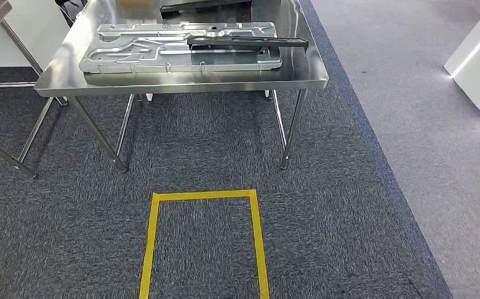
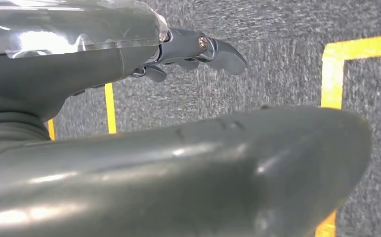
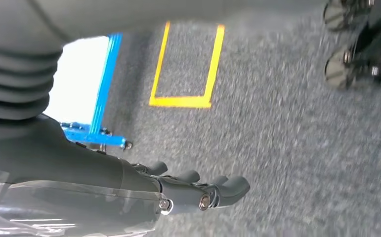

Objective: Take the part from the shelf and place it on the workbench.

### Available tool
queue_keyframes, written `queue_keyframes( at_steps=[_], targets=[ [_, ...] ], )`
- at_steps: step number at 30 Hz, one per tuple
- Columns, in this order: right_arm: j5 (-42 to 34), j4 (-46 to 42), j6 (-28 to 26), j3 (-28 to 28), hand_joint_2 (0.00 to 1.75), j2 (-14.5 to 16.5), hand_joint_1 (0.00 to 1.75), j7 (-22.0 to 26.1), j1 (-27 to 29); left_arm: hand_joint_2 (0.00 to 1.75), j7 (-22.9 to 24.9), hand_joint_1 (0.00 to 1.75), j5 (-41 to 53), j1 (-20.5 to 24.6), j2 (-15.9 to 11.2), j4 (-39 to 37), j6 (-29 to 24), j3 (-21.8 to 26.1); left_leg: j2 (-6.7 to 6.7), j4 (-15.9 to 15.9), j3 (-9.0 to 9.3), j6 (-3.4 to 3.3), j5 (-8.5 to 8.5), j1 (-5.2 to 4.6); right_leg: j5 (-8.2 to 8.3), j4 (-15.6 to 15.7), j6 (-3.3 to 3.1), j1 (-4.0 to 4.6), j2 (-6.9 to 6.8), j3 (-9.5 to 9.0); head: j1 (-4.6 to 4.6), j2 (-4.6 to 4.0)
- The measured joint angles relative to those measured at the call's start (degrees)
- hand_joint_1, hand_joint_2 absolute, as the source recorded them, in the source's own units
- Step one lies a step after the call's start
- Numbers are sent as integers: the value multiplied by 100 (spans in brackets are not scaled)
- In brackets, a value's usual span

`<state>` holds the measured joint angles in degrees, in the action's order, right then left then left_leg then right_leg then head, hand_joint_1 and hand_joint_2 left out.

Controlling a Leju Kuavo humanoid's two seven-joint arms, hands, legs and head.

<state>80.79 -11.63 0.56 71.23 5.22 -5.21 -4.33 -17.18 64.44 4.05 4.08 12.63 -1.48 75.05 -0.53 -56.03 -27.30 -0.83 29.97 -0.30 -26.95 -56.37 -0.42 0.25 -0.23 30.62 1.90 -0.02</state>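
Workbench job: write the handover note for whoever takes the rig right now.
Left hand: holds nothing, fingers loosely curled, hanging over the carpet.
Right hand: holds nothing, also hanging over the carpet.
The steel workbench stands ahead, beyond the yellow tape rectangle on the floor. On it lie a large stamped metal panel and a dark bar-shaped part resting on top of the panel.
Done: parts already lie on the bench.
Left: cannot tell whether more parts wait; check the shelf.

On the workbench [image 1: 299, 78] a part [image 1: 249, 42] lies atop a panel [image 1: 137, 50], behind the floor tape [image 1: 256, 237].
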Motion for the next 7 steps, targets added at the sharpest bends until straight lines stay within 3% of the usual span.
queue_keyframes(
  at_steps=[2, 4, 6, 7],
  targets=[
    [-13, 0, -48, 5, 175, 3, 0, -111, -7, 87, 57, 0, -17, 5, -3, 0, -18, 11, -1, 29, 13, -11, -12, 8, -16, -31, -7, 17, 6, 15, -1, 0],
    [-32, 0, -53, 11, 87, 4, 0, -166, -9, 175, 108, 0, -30, 4, -4, 0, -40, 36, -1, 29, 7, 14, -50, 12, -17, -44, -12, 18, 6, 26, -1, 0],
    [-54, 0, -38, 17, 0, 10, 0, -145, -6, 175, 126, 0, -35, -3, -3, 0, -58, 57, 0, 29, 6, 18, -50, 12, -16, -51, -15, 18, 6, 32, 0, 0],
    [-60, 0, -33, 20, 0, 12, 0, -134, -6, 175, 127, 0, -35, -5, -3, 0, -64, 60, 0, 29, 6, 19, -51, 12, -16, -53, -16, 18, 6, 32, 0, 0]
  ],
)
